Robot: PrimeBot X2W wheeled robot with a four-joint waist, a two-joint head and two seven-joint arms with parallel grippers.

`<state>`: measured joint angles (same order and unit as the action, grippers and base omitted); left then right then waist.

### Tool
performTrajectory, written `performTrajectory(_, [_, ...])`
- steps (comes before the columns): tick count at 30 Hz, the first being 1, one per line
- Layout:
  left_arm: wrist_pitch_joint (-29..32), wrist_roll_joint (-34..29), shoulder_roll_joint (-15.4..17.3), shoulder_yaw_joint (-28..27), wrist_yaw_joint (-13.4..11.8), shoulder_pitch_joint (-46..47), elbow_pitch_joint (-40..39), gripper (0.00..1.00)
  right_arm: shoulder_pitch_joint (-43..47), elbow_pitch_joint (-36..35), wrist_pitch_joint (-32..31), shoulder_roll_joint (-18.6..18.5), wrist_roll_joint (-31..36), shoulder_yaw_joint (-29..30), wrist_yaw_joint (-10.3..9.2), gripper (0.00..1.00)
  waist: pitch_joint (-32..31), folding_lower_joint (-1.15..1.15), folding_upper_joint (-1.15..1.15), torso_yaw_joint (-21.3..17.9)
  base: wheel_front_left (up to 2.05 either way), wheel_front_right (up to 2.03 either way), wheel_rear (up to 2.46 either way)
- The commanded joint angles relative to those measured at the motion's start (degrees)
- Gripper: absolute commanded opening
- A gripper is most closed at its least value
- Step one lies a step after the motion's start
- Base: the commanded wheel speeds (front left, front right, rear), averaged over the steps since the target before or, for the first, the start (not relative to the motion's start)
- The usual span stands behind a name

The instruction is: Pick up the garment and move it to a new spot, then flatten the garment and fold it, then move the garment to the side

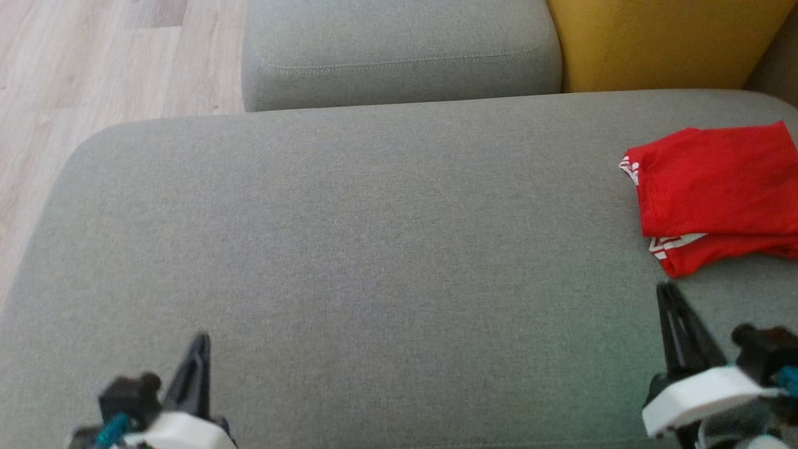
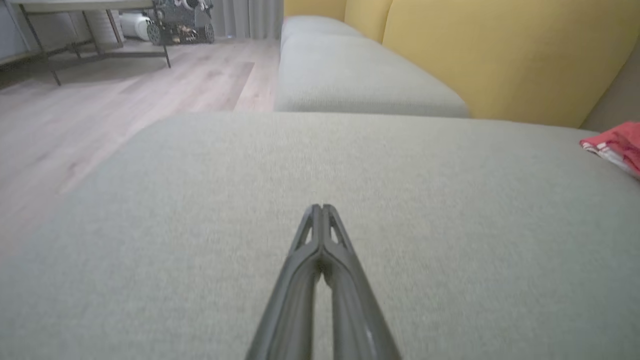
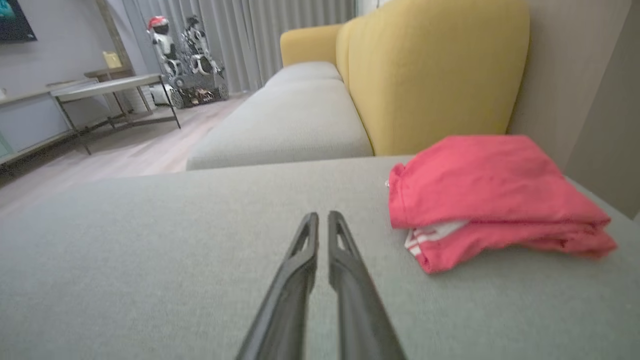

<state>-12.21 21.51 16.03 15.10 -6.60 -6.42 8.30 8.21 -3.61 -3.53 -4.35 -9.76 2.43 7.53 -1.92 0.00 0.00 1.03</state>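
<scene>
Okay, I've got the red garment (image 1: 711,187) folded in a flat stack on the far right of the grey sofa seat (image 1: 374,249), near the yellow backrest (image 1: 654,43). To me that reads as the last step, moving it to the side, as good as done.

Left claw (image 1: 201,342) sits low on my left over bare cushion, well apart from the cloth. In its wrist view the fingers are pressed together tip to tip, pinching nothing. Right claw (image 1: 666,288) hangs just short of the garment's near edge, not touching it. Its fingers are all but together, a thin slit between them, nothing caught there either.

To finish cleanly I'd back the right claw straight away from the stack, low and slow, so a fingertip can't hook the white-striped hem (image 3: 425,237) poking out of the bottom layer and drag the fold open. I'd also check the stack lies fully on the cushion before I call it.

That's the hard part. The head view cuts off the garment's right edge, so I can't tell how close it lies to the seat's end. The right wrist view shows that end, but blurred. Shirt or shorts, I can't tell, and the layers underneath are hidden, so how tidy the fold is I can't say
</scene>
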Motion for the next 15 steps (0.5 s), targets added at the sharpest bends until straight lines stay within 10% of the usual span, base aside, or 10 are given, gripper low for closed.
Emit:
performTrajectory(1, [0.09, 0.47, -0.09, -0.11, 0.09, 0.05, -0.01, 0.00, -0.08, 0.09, 0.02, 0.01, -0.53, 0.00, 0.00, 0.00, 0.02, 0.00, 0.00, -0.01, 0.00, 0.00, 0.00])
performTrajectory(15, [2.15, 9.21, -1.47, -2.46, 1.77, 1.57, 0.77, 0.00, -1.81, 2.23, -0.25, 0.08, -10.59, 0.36, -0.01, 0.00, 0.27, 0.00, 0.00, -0.13, 0.00, 0.00, 0.00])
